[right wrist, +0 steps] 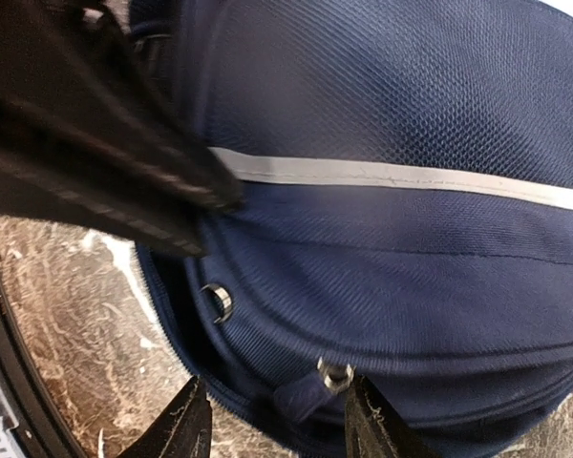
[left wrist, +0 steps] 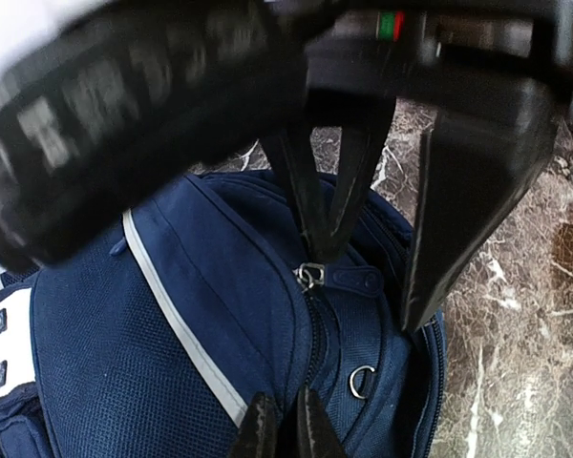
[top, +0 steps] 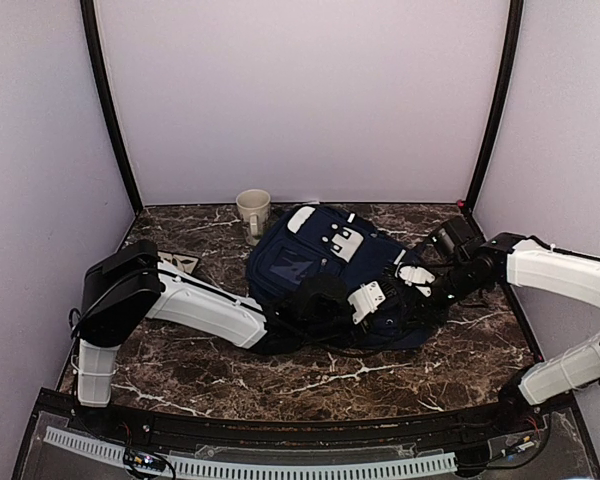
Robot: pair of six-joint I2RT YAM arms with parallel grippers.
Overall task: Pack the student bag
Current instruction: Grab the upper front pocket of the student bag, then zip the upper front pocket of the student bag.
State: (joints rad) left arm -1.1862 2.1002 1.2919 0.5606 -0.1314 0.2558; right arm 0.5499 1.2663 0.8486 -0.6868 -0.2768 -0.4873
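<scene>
The student bag (top: pixel 310 265), navy blue with white patches, lies flat in the middle of the marble table. Both arms meet at its right side. My left gripper (left wrist: pixel 286 431) is shut, pinching a fold of the bag's fabric beside the zip, just below the metal zip pull (left wrist: pixel 310 277). A small metal ring (left wrist: pixel 360 382) sits to the right of its fingers. My right gripper (right wrist: pixel 277 429) is open, its fingertips (right wrist: pixel 186 427) standing on either side of the zip pull's blue tab (right wrist: pixel 304 395) without touching it. A grey-white stripe (right wrist: pixel 392 175) crosses the bag above.
A cream mug (top: pixel 253 212) stands at the back, left of the bag. A small flat pale object (top: pixel 178 262) lies at the left, behind the left arm. Walls enclose the table on three sides. Bare marble (top: pixel 310 375) shows in front of the bag.
</scene>
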